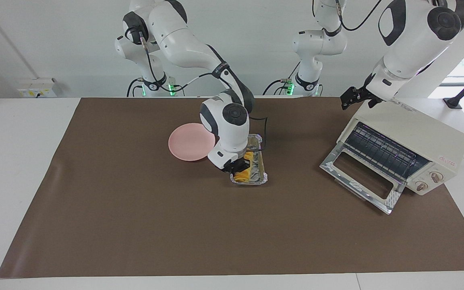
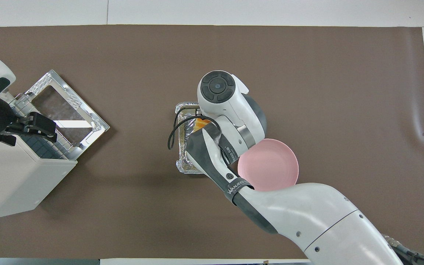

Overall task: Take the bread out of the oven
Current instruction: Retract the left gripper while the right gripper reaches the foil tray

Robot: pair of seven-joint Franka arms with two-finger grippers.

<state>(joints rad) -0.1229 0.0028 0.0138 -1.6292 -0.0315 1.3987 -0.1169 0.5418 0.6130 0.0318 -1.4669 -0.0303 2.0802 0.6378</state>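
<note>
Right end effector (image 1: 241, 164) lowered, wrist bent down; left end effector (image 1: 351, 96) raised, waiting.

right tool (image 1: 241, 166) on tray rim | foil tray (image 1: 261, 171) | oven (image 1: 401, 151) open

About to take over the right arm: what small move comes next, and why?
Probably keep the right end effector shut on the tray's rim, then lift. It sits low at the foil tray's rim by the loaf, beside the pink plate. The oven is already empty; the left end effector waits over it.
</note>
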